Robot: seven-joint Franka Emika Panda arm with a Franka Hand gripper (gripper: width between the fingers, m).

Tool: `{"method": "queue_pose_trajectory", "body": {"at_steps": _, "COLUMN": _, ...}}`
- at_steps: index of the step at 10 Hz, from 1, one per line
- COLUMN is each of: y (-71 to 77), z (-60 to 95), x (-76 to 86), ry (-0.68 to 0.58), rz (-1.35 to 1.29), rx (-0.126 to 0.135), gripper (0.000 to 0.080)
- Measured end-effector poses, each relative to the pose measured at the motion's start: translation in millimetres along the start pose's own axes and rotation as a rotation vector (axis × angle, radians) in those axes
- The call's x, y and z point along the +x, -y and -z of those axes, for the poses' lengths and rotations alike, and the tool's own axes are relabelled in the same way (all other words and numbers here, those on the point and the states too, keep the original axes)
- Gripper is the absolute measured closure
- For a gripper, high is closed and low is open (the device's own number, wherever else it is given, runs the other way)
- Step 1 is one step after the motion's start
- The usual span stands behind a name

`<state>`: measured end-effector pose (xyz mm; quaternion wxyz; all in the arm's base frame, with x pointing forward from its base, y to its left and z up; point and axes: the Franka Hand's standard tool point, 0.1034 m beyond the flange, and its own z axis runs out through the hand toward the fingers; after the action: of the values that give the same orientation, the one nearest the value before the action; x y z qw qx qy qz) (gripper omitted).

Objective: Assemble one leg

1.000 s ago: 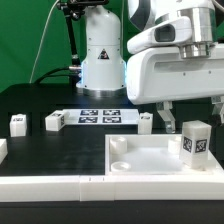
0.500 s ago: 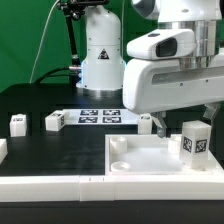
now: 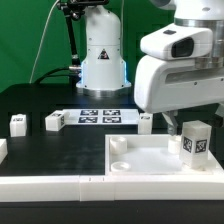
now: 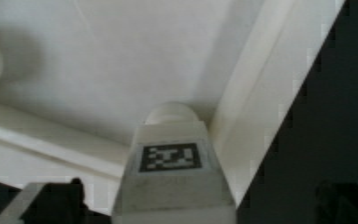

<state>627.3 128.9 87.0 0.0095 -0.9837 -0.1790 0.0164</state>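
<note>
You had the end effector (image 4: 208,205) spread open around the leg (image 3: 195,140), which stood upright on the white tray (image 3: 150,165) at the exterior view's right; it looked light, hard and smooth, best pinched on its flat sides.

The arm (image 3: 185,70) now sits almost where it did before. Its near finger (image 3: 170,122) stands closer to the leg (image 3: 195,140). The small block (image 3: 146,121), partly covered half a second ago, shows whole.
</note>
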Motion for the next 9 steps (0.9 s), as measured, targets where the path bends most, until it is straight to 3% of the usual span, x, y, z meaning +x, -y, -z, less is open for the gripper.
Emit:
{"method": "queue_pose_trajectory", "body": {"at_steps": 3, "y": -2.8, "z": -0.3, "x": 1.9, "ry": -0.011, "rz": 0.011, "rx": -0.002, "gripper": 0.015}}
{"method": "queue_pose_trajectory", "body": {"at_steps": 4, "y": -2.4, "z": -0.5, "x": 1.9, "ry": -0.011, "rz": 0.011, "rx": -0.002, "gripper": 0.0239}}
{"method": "queue_pose_trajectory", "body": {"at_steps": 5, "y": -2.5, "z": -0.5, "x": 1.9, "ry": -0.01, "rz": 0.011, "rx": -0.002, "gripper": 0.0239}}
{"method": "queue_pose_trajectory", "body": {"at_steps": 6, "y": -2.8, "z": -0.4, "x": 2.0, "ry": -0.011, "rz": 0.011, "rx": -0.002, "gripper": 0.0441}}
{"method": "queue_pose_trajectory", "body": {"at_steps": 7, "y": -4.7, "z": -0.2, "x": 1.8, "ry": -0.011, "rz": 0.009, "rx": -0.004, "gripper": 0.0504}}
{"method": "queue_pose_trajectory", "body": {"at_steps": 9, "y": -5.4, "z": -0.1, "x": 1.7, "ry": -0.011, "rz": -0.02, "rx": -0.004, "gripper": 0.0504}}
